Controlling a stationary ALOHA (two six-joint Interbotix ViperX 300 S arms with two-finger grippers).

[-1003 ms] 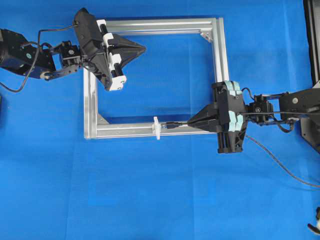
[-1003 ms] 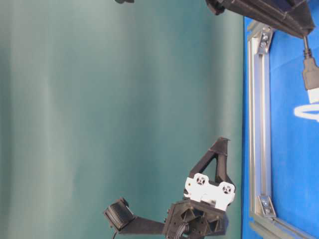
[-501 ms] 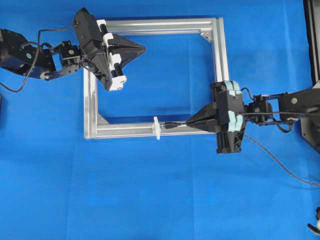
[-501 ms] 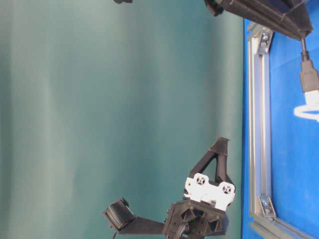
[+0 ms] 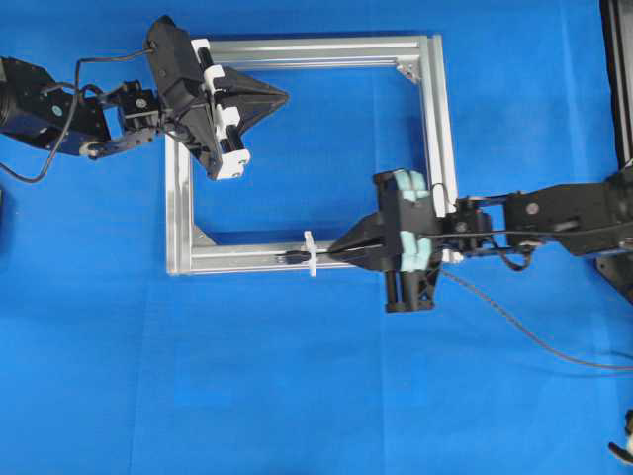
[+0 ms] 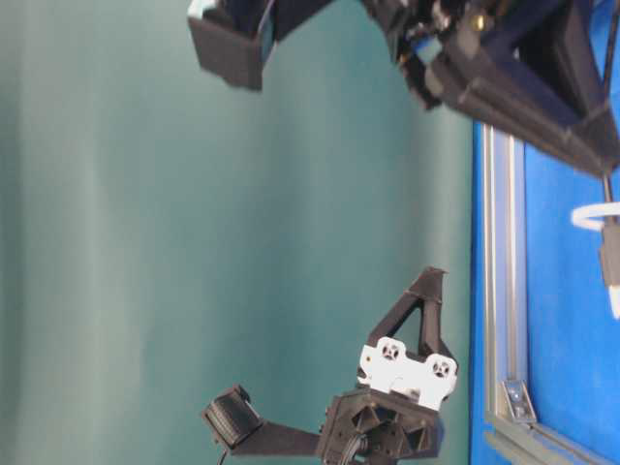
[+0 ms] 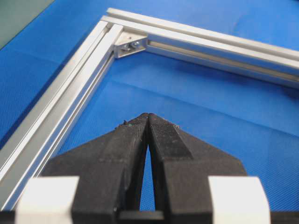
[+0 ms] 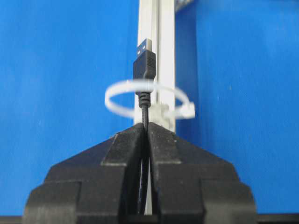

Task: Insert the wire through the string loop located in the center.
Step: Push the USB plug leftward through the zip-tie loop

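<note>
The wire (image 8: 145,100) runs out of my right gripper (image 8: 145,125), which is shut on it. Its dark plug (image 8: 144,63) with a metal tip lies beyond the white string loop (image 8: 148,100), and the cable passes through the ring. From overhead, the plug (image 5: 292,256) sits just left of the string loop (image 5: 310,254) on the frame's bottom bar, with the right gripper (image 5: 336,249) just right of the loop. My left gripper (image 5: 282,96) hovers inside the frame's upper left part. Its fingertips (image 7: 140,122) are shut together with nothing between them.
The square aluminium frame (image 5: 435,119) lies on the blue mat, with corner brackets (image 5: 203,236) inside its corners. The wire's loose length (image 5: 534,327) trails off to the lower right. A black stand (image 5: 618,79) runs along the right edge.
My right gripper has moved left along the bottom bar, carrying the plug from just right of the string loop through it to its left side. The left arm has stayed still.
</note>
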